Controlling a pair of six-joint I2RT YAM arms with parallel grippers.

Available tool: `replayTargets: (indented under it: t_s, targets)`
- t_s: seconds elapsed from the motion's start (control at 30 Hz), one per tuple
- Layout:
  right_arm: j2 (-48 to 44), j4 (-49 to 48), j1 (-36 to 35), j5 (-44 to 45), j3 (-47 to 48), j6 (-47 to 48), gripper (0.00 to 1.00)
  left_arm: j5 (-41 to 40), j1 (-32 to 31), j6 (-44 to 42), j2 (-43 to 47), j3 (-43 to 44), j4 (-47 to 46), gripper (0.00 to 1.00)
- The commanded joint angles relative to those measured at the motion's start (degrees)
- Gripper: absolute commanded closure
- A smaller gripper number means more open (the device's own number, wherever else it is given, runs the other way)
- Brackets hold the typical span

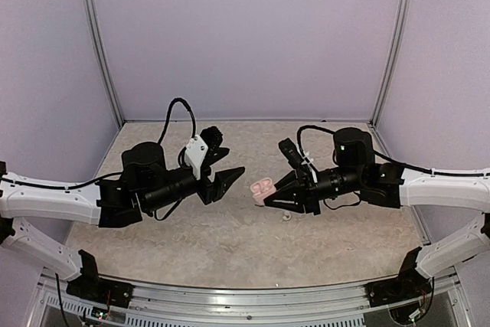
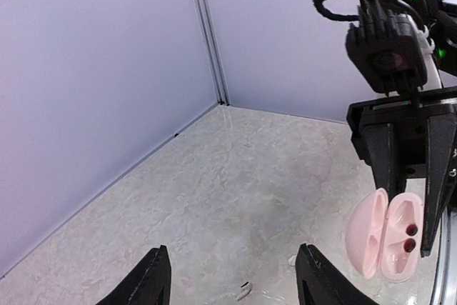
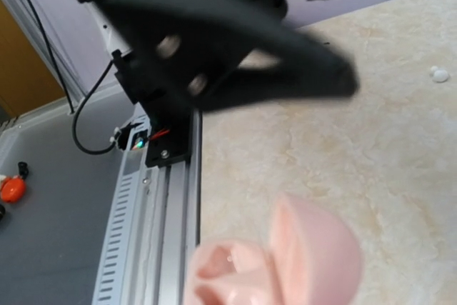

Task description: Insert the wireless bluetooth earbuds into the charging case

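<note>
Two buds lie loose on the table [image 2: 235,176], low between my left fingers [image 2: 153,280], which stand open and empty. They're too small for me to read which way they point. The case [image 2: 389,237] is up off the table, clamped in my right fingers [image 2: 435,176], with the lid [image 2: 363,237] swung wide and both sockets [image 2: 408,238] showing dark and empty. Risks, as I judge them: each bud is tiny and rounded, so an off-centre pinch could squirt it away across the smooth table. I might also lift it turned the wrong way, and then it won't seat. The case seems held across its base half alone, so a firm push from a bud could twist it in my right fingers. The two sets of fingers are near each other too, and a hasty approach could bump them. The case's long axis stands roughly upright, leaning a little, with the halves spread side by side. Its open face looks across toward my left fingers, not up, so a bud released early would likely drop out.
</note>
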State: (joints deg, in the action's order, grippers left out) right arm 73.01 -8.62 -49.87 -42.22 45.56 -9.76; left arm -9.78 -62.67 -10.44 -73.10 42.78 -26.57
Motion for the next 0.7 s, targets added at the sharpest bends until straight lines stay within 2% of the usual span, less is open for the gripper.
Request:
replayTargets:
  t_s: [0.0, 0.17, 0.27, 0.43, 0.67]
  targets:
    - [-3.6, -3.2, 2.8, -0.3, -2.5, -1.7, 1.00, 3.9, 4.7, 6.8, 1.8, -0.9, -1.0, 0.39]
    - [-7.1, -4.6, 7.4, -1.1, -5.5, -3.4, 1.00, 9.3, 11.3, 14.4, -1.2, 1.1, 3.0, 0.40]
    - [-8.9, -5.1, 10.2, -1.5, -7.4, -4.7, 1.00, 15.0, 13.6, 15.3, -5.2, 3.9, 6.1, 0.40]
    - [-12.2, -3.8, 14.3, -1.1, -9.7, -6.2, 1.00, 17.0, 13.7, 13.4, -15.6, 15.6, 18.1, 0.43]
    - [-16.4, -2.2, 17.8, -0.6, -12.4, -7.2, 1.00, 18.7, 12.0, 10.6, -31.0, 30.4, 30.4, 0.46]
